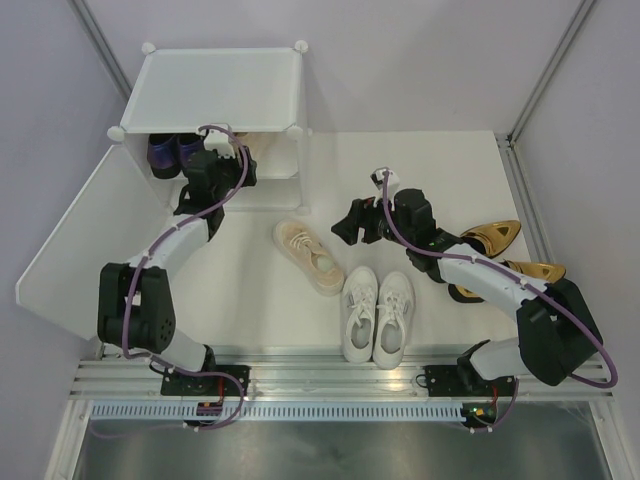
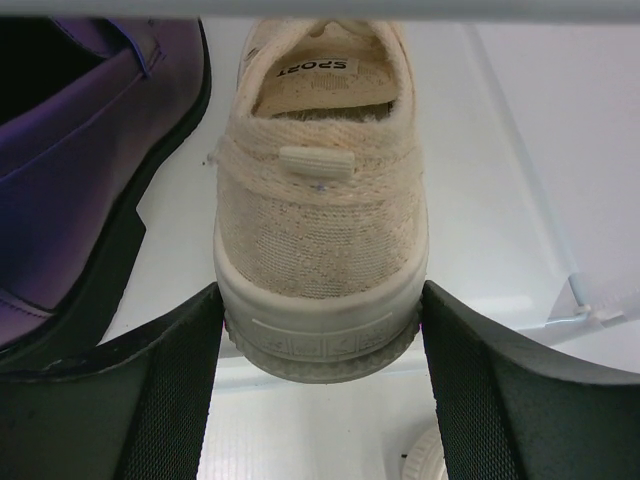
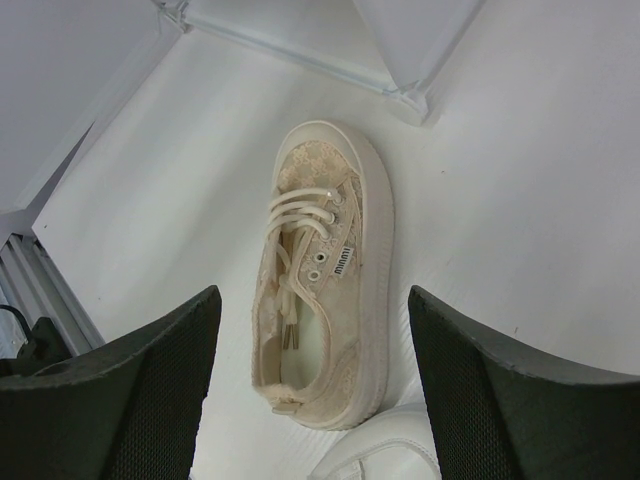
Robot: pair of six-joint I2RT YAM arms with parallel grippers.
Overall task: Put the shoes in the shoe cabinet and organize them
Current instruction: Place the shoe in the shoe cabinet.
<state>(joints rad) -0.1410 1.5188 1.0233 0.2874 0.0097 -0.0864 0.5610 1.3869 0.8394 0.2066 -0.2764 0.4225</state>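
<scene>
The left gripper [image 2: 322, 300] has its jaws clamped on the heel of a beige sneaker [image 2: 320, 220], just inside the shoe cabinet's [image 1: 215, 85] upper compartment beside a purple loafer [image 2: 70, 180]. Released here, the sneaker might slide out or block the door [image 1: 70, 240]. The right gripper's [image 3: 315, 295] jaws hang apart over the other beige sneaker [image 3: 320, 170] on the white surface [image 1: 400, 170], inside plain grey walls.

In the cabinet [image 1: 215, 85], purple loafers [image 1: 168, 152] and one beige sneaker [image 2: 320, 200] were housed; its mate [image 1: 310, 256], white sneakers [image 1: 378, 314] and gold heels [image 1: 505, 250] were laid outside.
</scene>
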